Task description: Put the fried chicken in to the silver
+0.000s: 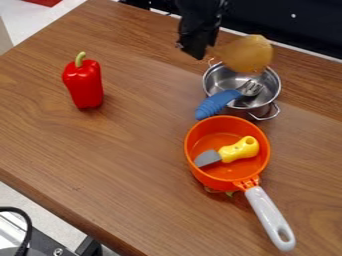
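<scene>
Well, in the camera view the black gripper [206, 51] hangs at the top, right of the middle, with its fingers closed on the narrow end of the fried chicken [248, 54]. The chicken's broad, golden-brown end points right, held up over the far rim of the silver pot [274, 95] and overlapping it in the view.

A fork [217, 103] rests in the pot, its metal tines inside and its blue handle slanting out over the rim towards the lower left. Just below the pot sits an orange pan [194, 172], its pale grey handle running to the lower right. Inside the pan lies a toy knife [238, 149], yellow grip to the right, grey blade to the left. Something partly green pokes out from beneath the pan near its handle, mostly hidden.

Well apart, on the left of the wooden table [120, 165], is a red bell pepper [84, 86] with its green stem up. A black cable [27, 225] curves along the lower left edge.
</scene>
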